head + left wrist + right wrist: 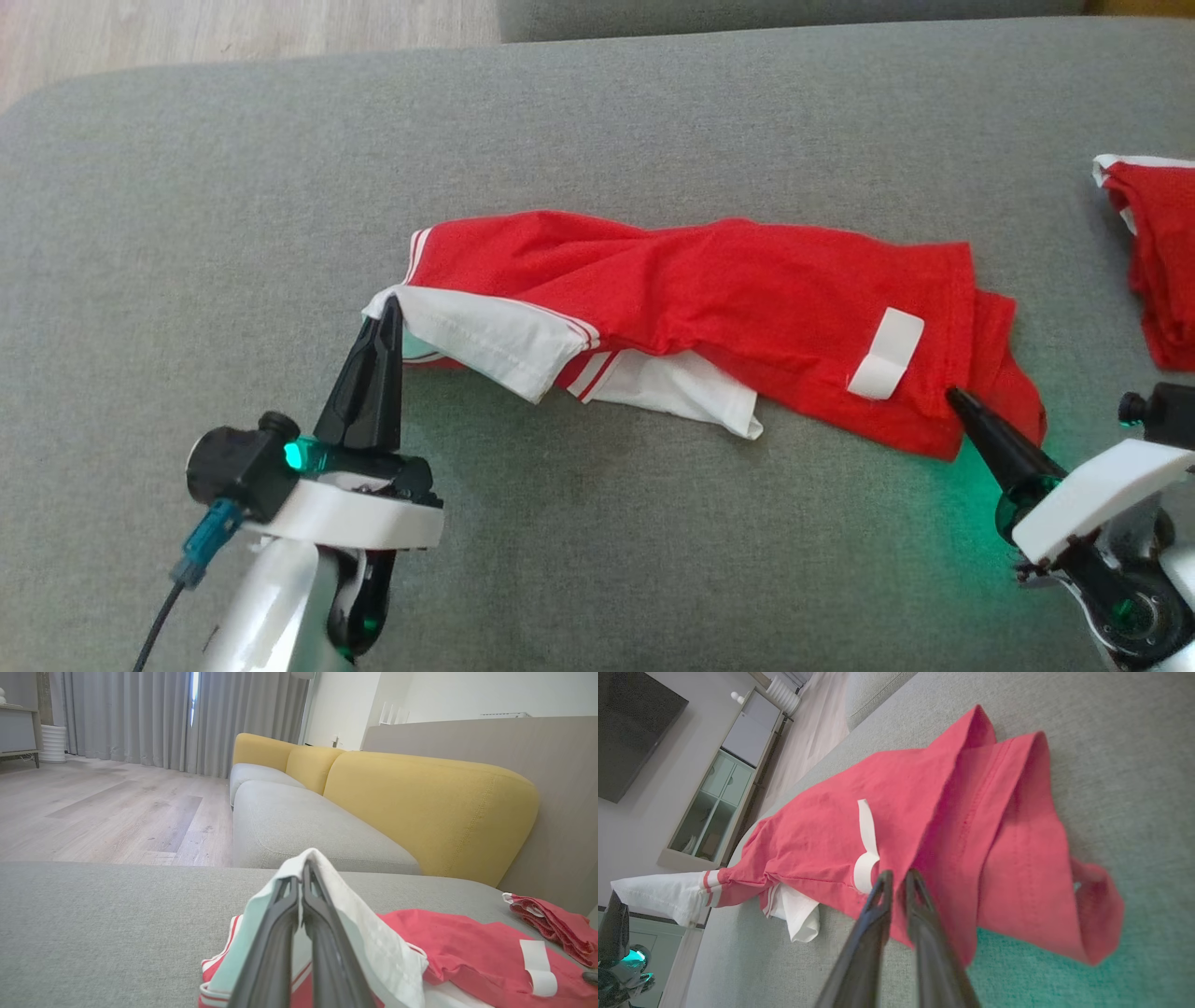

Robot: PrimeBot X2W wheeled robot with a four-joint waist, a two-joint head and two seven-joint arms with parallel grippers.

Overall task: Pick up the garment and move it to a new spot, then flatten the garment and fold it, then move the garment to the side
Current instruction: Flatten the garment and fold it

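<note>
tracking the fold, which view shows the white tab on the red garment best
The head view: the white tab lies whole and sharp on the red garment. The right wrist view shows it slanted, its curled end just past the tips of the right tool. The left wrist view shows it small, near the lower right corner.

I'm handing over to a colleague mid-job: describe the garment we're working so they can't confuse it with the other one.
On the big grey cushion, look to the middle. The garment is the long crumpled red shirt with white sleeves stretched across it. Unlike the second red garment at the cushion's right edge, it carries a folded white tag.
</note>
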